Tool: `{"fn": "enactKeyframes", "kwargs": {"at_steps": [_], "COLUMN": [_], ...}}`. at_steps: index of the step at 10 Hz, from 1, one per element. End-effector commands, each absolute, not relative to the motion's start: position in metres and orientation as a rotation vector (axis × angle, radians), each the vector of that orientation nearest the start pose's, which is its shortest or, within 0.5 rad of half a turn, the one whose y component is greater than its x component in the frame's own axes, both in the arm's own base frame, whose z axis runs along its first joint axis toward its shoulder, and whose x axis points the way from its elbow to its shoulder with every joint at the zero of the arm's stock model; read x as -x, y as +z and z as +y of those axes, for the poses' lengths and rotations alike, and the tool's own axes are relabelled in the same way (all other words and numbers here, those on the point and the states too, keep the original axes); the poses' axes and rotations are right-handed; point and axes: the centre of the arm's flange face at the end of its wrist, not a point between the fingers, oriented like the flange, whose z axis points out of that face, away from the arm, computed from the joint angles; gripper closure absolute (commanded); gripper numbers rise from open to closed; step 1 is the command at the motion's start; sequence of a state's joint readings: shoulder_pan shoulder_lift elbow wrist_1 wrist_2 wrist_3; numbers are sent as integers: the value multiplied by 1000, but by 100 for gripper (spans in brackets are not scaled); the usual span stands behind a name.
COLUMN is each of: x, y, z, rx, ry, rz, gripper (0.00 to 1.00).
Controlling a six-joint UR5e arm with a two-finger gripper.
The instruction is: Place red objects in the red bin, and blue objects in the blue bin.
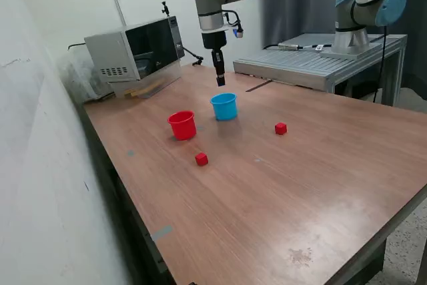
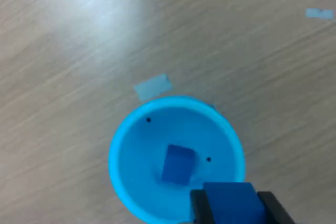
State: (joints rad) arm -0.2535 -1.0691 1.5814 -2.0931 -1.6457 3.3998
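Open air under the jaws, down to the cup

Directly below the jaws, the blue cup (image 2: 176, 161) mouth gapes unobstructed; one dark blue cube (image 2: 177, 164) sits inside, and the red cup (image 1: 182, 125) stands just beside.

From my wrist camera the gripper (image 2: 234, 208) is cut off by the frame edge — I see only the two dark fingertips (image 2: 198, 205) and part of the dark blue cube (image 2: 233, 203) clamped between them, not its full shape. The blue cup's (image 2: 123, 145) rim on that side runs behind the held cube and fingers, and off the frame, so I can't trace it. In the exterior view the gripper (image 1: 221, 81) is too small for me to make out the cube in it, and the blue cup's (image 1: 224, 107) wall hides its contents — the red cup's (image 1: 182, 125) inside is likewise unreadable.
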Motion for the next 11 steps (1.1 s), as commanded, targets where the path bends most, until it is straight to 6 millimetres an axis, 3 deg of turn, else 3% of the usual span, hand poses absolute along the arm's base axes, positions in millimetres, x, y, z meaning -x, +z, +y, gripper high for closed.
{"fn": "enactKeyframes", "kwargs": {"at_steps": [1,4,7,8,10,11], "x": [650,655,654,653,652,650], "y": [217,199,197,198,202,213], "z": [45,63,70,72,67,64], "rx": [1560,1522,1510,1507,1539,1557], "ry": [75,63,69,67,70,86], "rz": [2662,2671,2682,2682,2664,2663], "gripper": [100,100,100,0,0,0]}}
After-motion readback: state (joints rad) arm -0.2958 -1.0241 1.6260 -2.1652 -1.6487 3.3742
